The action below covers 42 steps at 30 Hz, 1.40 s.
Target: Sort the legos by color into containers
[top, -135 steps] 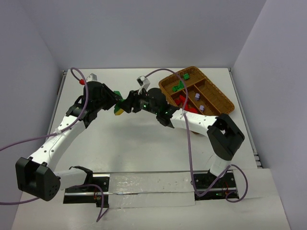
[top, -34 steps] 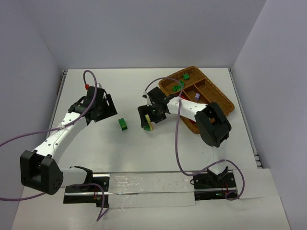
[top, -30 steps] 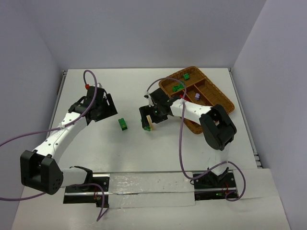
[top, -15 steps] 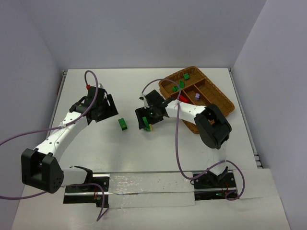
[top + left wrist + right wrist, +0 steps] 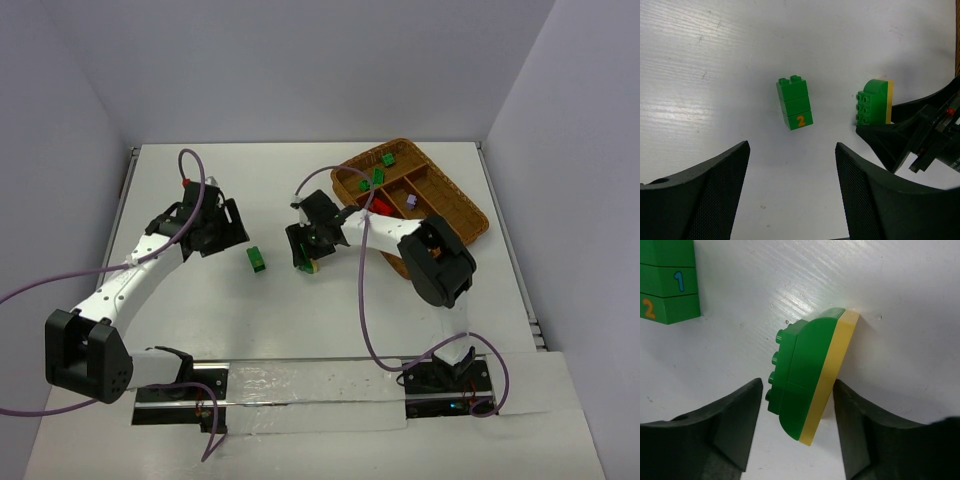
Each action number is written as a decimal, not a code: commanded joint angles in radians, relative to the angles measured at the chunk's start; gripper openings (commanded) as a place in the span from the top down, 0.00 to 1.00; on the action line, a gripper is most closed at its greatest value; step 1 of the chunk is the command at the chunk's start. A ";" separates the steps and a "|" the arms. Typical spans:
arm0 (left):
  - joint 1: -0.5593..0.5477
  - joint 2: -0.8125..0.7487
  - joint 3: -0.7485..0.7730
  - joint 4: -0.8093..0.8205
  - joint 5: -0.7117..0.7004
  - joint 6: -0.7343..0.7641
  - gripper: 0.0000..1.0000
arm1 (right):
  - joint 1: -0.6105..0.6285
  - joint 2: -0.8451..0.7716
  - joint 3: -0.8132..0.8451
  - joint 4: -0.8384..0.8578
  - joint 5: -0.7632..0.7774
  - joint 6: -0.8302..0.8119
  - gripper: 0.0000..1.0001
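Both claws have drawn apart since they met mid-table, and we now see the right gripper (image 5: 797, 382) low over the green-and-yellow lego (image 5: 812, 372), its fingers closed in to flank both long sides, though we cannot tell whether they pinch it yet. The left gripper (image 5: 790, 150) hovers spread and empty above the green stacked lego (image 5: 795, 102), near the first. Bare table (image 5: 300, 320) lies open around both, well clear of its edges, with the wicker tray (image 5: 448, 180) off to the right.

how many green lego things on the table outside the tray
2: a numbered green brick stack mid-table; a curved green brick backed with yellow, inside the right end effector.
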State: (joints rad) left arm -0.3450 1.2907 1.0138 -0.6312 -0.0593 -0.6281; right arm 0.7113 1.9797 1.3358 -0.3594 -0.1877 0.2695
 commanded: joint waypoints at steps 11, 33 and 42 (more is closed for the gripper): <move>0.003 0.000 -0.007 0.071 0.081 -0.011 0.23 | 0.007 -0.057 -0.043 0.084 -0.048 0.012 0.62; 0.002 -0.019 -0.186 0.590 0.532 -0.321 0.13 | -0.037 -0.325 -0.144 0.160 -0.240 0.033 0.63; -0.001 0.017 -0.195 0.672 0.581 -0.346 0.16 | -0.036 -0.351 -0.133 0.150 -0.284 0.026 0.63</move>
State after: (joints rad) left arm -0.3448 1.2773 0.8093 -0.0451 0.4713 -0.9513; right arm 0.6762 1.6833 1.1889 -0.2310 -0.4271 0.3080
